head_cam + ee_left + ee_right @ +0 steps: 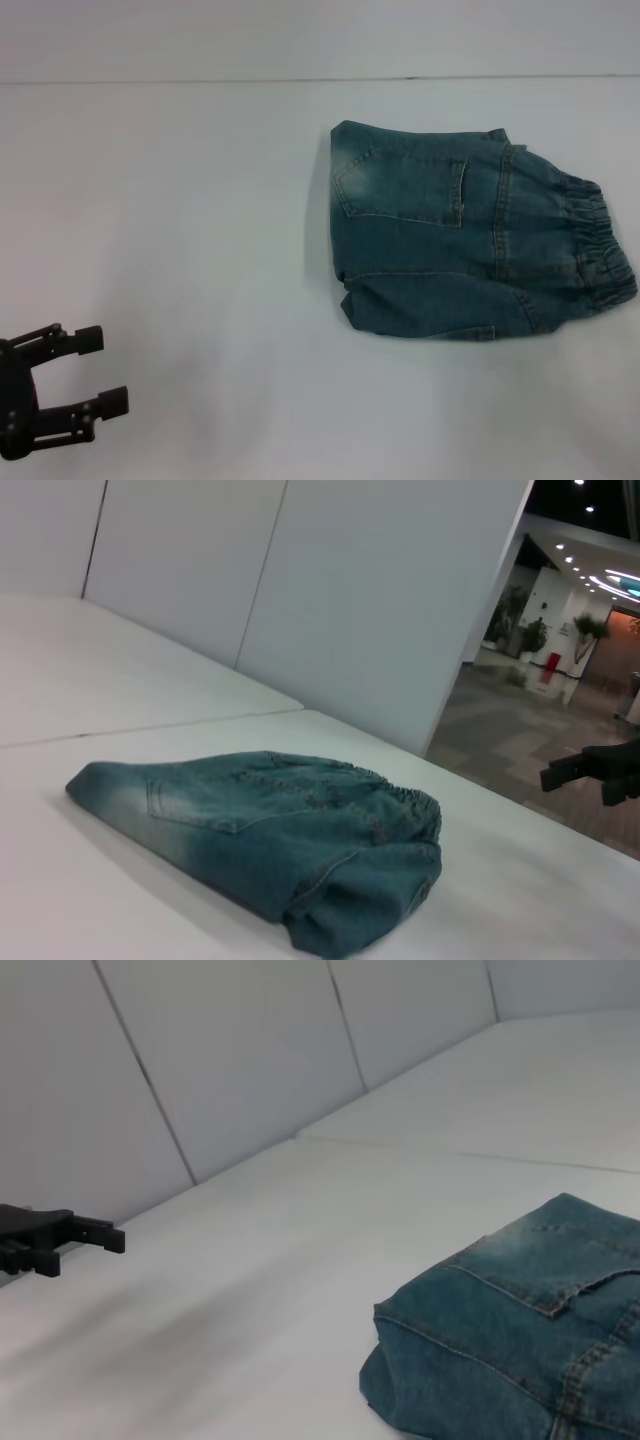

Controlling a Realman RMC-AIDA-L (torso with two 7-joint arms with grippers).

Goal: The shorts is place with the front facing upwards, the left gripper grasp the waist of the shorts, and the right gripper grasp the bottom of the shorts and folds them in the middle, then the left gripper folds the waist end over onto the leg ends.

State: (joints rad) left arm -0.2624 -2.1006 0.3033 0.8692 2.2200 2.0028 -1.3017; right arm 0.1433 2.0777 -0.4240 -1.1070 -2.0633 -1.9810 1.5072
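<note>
Head view: the shorts (470, 240) lie folded into a compact bundle on the white counter (200, 200), right of the middle. A back pocket faces up on the top layer, with a pale faded patch near its far-left corner. The waist (600, 245), a gathered elastic band, lies at the bundle's right edge; the folded edge is on the left. The leg ends cannot be made out in this bundle. The left gripper (105, 370) sits at the lower left corner, well apart from the shorts, its two black fingers (88, 340) spread wide and holding nothing. The right arm does not show in this view.

Left wrist view: the shorts (270, 830) rest flat on the counter (100, 690), pocket side up, with the puckered waist (415, 810) on the side away from the faded patch. A thick rolled fold of denim sits at the nearest corner. Past the counter's edge, black fingers (580, 770) of the right gripper (600, 775) show against an open hall with a tiled floor; whether they are parted cannot be told from here, and they hold nothing visible.

Right wrist view: a corner of the folded shorts (520, 1340) fills the lower part, pocket stitching on top. The left gripper (60, 1240) shows far off across the counter (300, 1220), clear of the denim, before grey wall panels (200, 1060).
</note>
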